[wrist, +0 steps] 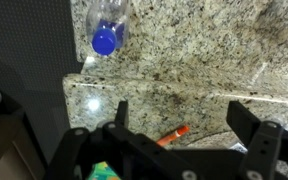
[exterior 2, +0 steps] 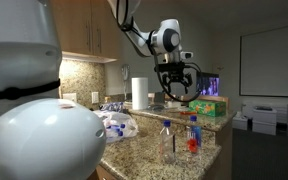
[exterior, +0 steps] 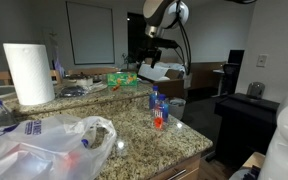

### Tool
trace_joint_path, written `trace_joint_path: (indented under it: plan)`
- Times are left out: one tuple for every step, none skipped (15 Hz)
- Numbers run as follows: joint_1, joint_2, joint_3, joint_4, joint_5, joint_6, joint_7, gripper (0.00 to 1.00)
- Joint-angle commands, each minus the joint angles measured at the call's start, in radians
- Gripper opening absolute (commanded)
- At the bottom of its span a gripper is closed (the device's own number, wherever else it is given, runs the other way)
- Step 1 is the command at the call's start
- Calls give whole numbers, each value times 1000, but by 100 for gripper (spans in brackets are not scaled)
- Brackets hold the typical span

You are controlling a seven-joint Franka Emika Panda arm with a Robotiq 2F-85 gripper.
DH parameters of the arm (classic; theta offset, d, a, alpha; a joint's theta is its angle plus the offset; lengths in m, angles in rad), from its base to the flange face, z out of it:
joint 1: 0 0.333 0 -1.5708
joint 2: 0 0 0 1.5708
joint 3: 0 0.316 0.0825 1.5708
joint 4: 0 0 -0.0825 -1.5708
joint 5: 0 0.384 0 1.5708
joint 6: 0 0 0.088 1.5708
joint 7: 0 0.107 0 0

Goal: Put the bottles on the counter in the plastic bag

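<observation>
Exterior views both show the speckled tabletop across the lower frame. At lower left lies the crinkly plastic bag, and a blue-capped shape seems to be inside it already. Right of centre, at least two small bottles stand on the stone, not yet bagged. Higher up, at centre frame, the end effector hangs spread wide and empty. The job looks partly done at most.

exterior views: mid-range, different sides, share counter | wrist view: downward, close
</observation>
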Motion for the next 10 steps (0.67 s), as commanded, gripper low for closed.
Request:
trace_joint_path:
  plan:
    - [-13, -57, 4, -81, -4, 16, 73, 100]
    - [-13, -60, 3, -86, -2, 23, 86, 100]
    - [-11, -69, 7, -93, -5, 37, 99, 100]
    - [-11, -78, 10, -97, -12, 43, 110, 100]
    - [-15, -84, 15, -102, -32, 48, 123, 100]
    - [-18, -89, 19, -105, -49, 49, 127, 100]
    - [-7, -47, 5, -61, -4, 19, 81, 100]
    - [-7, -51, 6, -61, -6, 18, 83, 100]
    - [-7, -50, 6, -60, -6, 18, 83, 100]
    - [-7, -48, 6, -60, -6, 18, 83, 100]
